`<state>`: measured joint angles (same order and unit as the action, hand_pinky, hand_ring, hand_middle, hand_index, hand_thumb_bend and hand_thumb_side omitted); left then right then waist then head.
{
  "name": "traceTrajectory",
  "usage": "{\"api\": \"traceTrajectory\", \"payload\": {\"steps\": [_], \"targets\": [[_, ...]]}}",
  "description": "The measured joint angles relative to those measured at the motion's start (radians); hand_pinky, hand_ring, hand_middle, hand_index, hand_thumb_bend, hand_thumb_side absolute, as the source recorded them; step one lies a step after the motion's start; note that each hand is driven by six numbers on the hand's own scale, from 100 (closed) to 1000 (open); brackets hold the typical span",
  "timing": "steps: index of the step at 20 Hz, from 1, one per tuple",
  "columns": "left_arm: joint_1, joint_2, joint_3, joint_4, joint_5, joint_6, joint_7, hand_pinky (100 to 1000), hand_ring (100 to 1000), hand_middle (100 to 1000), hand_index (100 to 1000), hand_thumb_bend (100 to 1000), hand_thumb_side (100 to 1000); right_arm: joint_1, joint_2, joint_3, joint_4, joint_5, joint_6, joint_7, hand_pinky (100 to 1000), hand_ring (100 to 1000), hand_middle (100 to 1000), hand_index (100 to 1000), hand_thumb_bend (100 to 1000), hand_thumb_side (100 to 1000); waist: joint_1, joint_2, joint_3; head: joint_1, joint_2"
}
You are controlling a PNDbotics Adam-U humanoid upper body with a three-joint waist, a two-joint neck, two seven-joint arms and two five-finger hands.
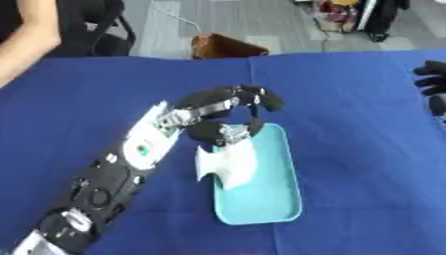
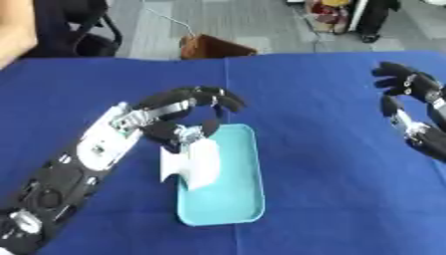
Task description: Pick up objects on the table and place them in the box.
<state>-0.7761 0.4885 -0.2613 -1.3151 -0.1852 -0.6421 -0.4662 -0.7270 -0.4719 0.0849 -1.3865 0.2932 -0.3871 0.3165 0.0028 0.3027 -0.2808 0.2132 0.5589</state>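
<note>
Your main risk is a bad bump: the white object (image 1: 225, 164) hangs half over the left rim of the tray (image 1: 266, 199), so if you bump it now it could tip out onto the blue counter (image 1: 366, 149). It also isn't held, so a quick swing of the arm could knock it off.

Your left hand (image 1: 228, 112) has its fingers (image 1: 261, 99) curled, with nothing held between thumb and fingers; the object rests below them, its lower part over the tray's near-left side. I can't tell whether it touches the tray floor. Your right hand (image 2: 409, 107) sits idle at the right edge, fingers relaxed and holding nothing.
</note>
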Motion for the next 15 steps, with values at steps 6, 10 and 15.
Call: {"api": "traceTrajectory", "payload": {"steps": [6, 10, 15], "targets": [[0.034, 0.003, 0.003, -0.021, 0.034, 0.0, 0.0, 595, 742, 838, 915, 100, 851, 0.01, 0.0, -0.011, -0.001, -0.009, 0.004, -0.013, 670, 794, 860, 988, 100, 940, -0.007, -0.004, 0.036, -0.011, 0.0], [0.161, 0.047, 0.025, -0.171, 0.158, 0.001, -0.001, 574, 734, 837, 912, 100, 789, 0.052, -0.01, -0.025, -0.014, -0.023, 0.013, -0.031, 618, 775, 848, 981, 100, 933, -0.01, -0.038, 0.099, -0.05, 0.0], [0.466, 0.128, 0.153, -0.493, 0.334, 0.001, 0.0, 537, 725, 827, 909, 100, 782, 0.111, -0.031, -0.044, -0.061, -0.034, 0.022, -0.049, 587, 758, 834, 967, 100, 917, 0.002, -0.045, 0.171, -0.114, -0.001]]}}
